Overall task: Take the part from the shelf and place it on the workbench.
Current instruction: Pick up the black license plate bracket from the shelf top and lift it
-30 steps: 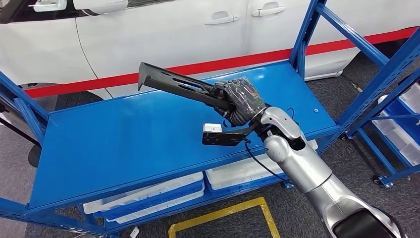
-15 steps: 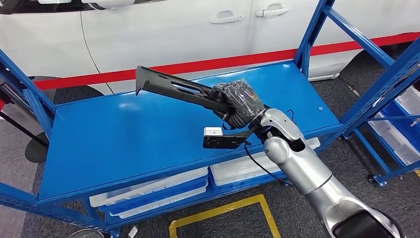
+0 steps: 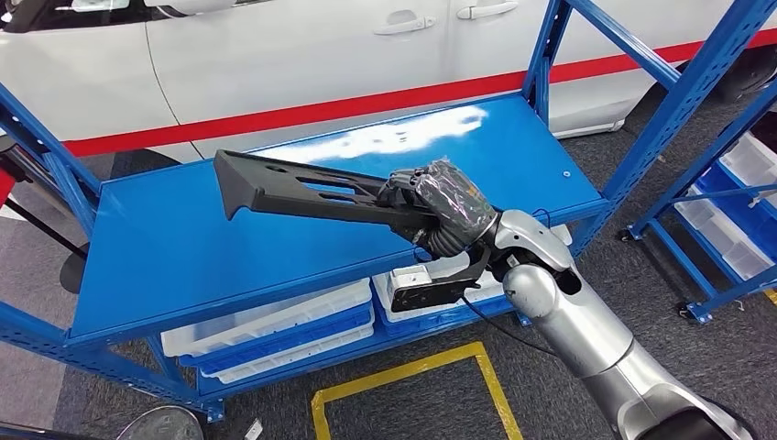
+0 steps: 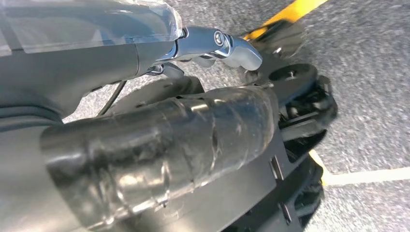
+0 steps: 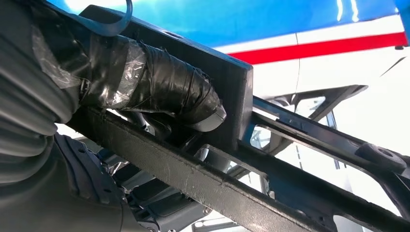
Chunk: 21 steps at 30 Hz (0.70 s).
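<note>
A long black part (image 3: 293, 188) with slotted openings hangs in the air above the blue shelf board (image 3: 183, 247). My right hand (image 3: 444, 197) grips its near end, fingers wrapped around it. The part's far end points left and away from me, and the part touches nothing else. In the right wrist view the taped thumb (image 5: 159, 87) presses against the part (image 5: 290, 140), whose ribs run on past the hand. My left hand (image 4: 193, 125) hangs over the grey floor and holds nothing.
A white car (image 3: 302, 55) with a red barrier belt stretched in front of it stands just behind the shelf. White bins (image 3: 266, 325) sit on the level below the board. Blue uprights (image 3: 541, 55) frame the shelf, with another rack of bins (image 3: 742, 197) at right. Yellow floor tape (image 3: 412, 371) lies in front.
The camera has shifted. My right hand has drawn back to the shelf's front edge with the part, which now lies flatter and reaches further left.
</note>
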### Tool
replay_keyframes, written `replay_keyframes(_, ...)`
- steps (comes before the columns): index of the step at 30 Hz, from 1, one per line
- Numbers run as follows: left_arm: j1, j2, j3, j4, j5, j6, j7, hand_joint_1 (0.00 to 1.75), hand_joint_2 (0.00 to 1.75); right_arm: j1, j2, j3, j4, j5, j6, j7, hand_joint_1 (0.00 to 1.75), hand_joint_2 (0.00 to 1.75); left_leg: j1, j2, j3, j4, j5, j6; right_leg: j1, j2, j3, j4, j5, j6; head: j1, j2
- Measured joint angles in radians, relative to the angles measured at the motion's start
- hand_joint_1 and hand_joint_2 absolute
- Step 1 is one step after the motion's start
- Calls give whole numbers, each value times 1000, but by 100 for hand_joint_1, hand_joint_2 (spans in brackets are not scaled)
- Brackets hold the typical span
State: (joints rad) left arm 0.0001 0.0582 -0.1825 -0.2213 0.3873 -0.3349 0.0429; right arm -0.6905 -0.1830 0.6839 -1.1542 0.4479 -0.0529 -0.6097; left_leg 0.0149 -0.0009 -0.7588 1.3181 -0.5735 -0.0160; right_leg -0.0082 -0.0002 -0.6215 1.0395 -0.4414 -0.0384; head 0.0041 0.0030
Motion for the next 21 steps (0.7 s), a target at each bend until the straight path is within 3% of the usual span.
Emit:
replay_keyframes(1,0,1,0,0,0,0,-1,0,0,6,-3,-2,-8,0,0,0,169,175,0,0,13,17,2,2,2,0,-13,1,9,0,0,0)
replay_keyframes(2,0,2,-1,0,0,0,-1,0,0,12,-6,-3,-16,0,0,0,169,175,-1,0,44,-3,20,5,4,0,-25,3,18,1,0,0)
replay_keyframes(3,0,3,-1,0,0,0,-1,0,0,15,-9,-5,-23,0,0,0,169,175,-3,0,91,-58,46,11,5,0,-36,5,25,2,0,0)
replay_keyframes(5,-3,7,-1,0,0,0,-1,0,0,17,-14,-9,-36,0,0,0,169,175,-9,0,198,-211,60,27,7,0,-51,8,41,7,0,0)
replay_keyframes(7,-5,10,-1,0,0,1,-1,0,0,16,-17,-12,-45,0,0,0,169,175,-17,-1,249,-298,50,38,5,0,-55,4,57,18,0,0)
replay_keyframes(9,-6,10,-2,0,0,3,0,0,0,16,-18,-13,-49,0,0,-1,169,175,-19,-2,246,-313,66,45,4,0,-56,-6,75,32,1,0)
replay_keyframes(11,-8,9,-3,0,-2,4,1,0,0,16,-20,-15,-51,-1,1,-1,169,175,-15,2,237,-329,92,58,4,2,-65,1,57,43,2,0)
replay_keyframes(13,-10,9,-6,0,-4,4,-1,0,0,15,-22,-21,-52,-4,5,-1,169,175,-11,6,218,-339,120,68,2,3,-89,79,-32,51,2,0)
replay_keyframes(15,-10,9,-9,1,-7,5,-2,0,0,16,-24,-25,-53,-5,12,-2,169,175,-12,4,189,-336,142,71,-2,3,-115,208,-124,58,2,0)
replay_keyframes(16,-10,9,-11,1,-8,6,-3,0,0,17,-24,-25,-53,-5,16,-2,169,175,-12,0,173,-333,152,69,-4,2,-118,255,-137,61,2,0)
replay_keyframes(17,-10,9,-12,1,-10,6,-3,0,0,18,-24,-25,-53,-6,17,-3,169,175,-12,-4,156,-329,162,67,-6,3,-107,274,-128,62,2,0)
replay_keyframes(18,-10,9,-13,1,-10,6,-3,0,0,19,-24,-25,-54,-6,18,-4,169,175,-11,-10,139,-323,172,63,-8,4,-79,258,-103,63,2,0)
replay_keyframes(19,-10,9,-14,2,-10,4,-5,0,0,19,-25,-26,-54,-6,18,-4,169,175,-11,-18,123,-317,180,60,-9,11,-34,209,-77,61,2,0)
replay_keyframes(21,-10,9,-17,2,-10,1,-8,0,0,19,-28,-31,-58,-7,18,-5,169,175,-11,-36,96,-304,196,50,-12,48,67,71,-73,54,1,0)
